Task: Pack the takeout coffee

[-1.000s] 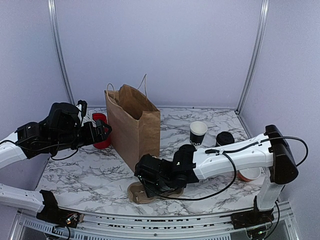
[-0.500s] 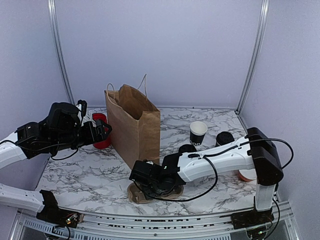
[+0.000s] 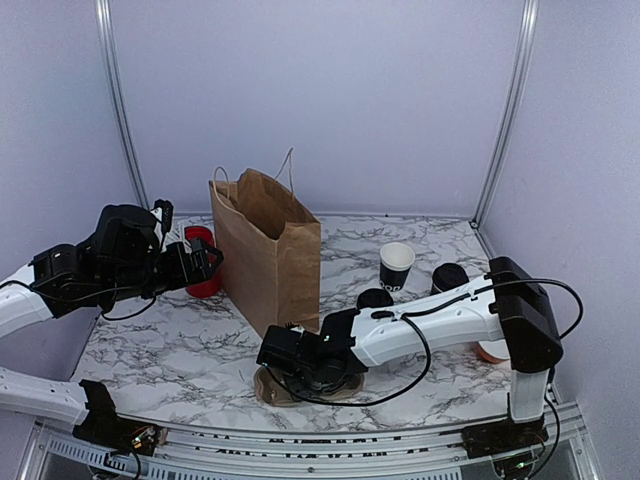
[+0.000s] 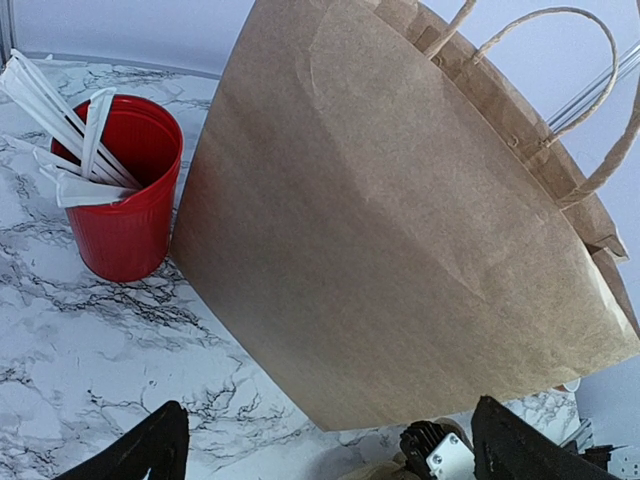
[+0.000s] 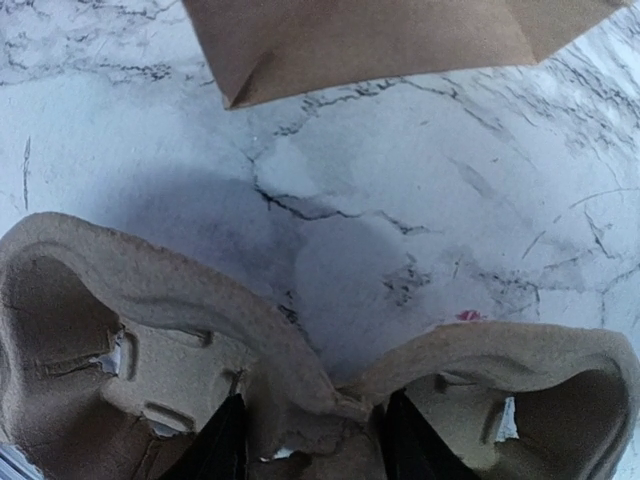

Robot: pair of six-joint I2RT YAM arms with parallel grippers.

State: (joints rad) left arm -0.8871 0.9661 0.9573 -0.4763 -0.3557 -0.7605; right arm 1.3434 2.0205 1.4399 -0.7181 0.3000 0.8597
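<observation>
The takeout coffee, a small black cup [image 3: 396, 266] with a white inside, stands open on the marble at the right, behind my right arm. Two round black lidded shapes [image 3: 450, 277] [image 3: 375, 298] sit beside it. My right gripper [image 3: 300, 365] [image 5: 315, 425] is low at the front, its fingers pressed on either side of the middle ridge of a brown pulp cup carrier [image 3: 275, 387] [image 5: 130, 290]. My left gripper [image 3: 205, 262] [image 4: 335, 448] hangs open and empty, left of the brown paper bag [image 3: 270, 260] [image 4: 400, 230].
The bag stands upright with its mouth open, just behind the carrier. A red cup [image 3: 203, 285] [image 4: 125, 210] holding white sticks stands left of the bag, under my left gripper. A small orange bowl [image 3: 497, 350] peeks out by the right arm's base.
My right arm has reached lower onto the carrier, and its fingers have narrowed around the middle ridge. The left arm has not moved.
</observation>
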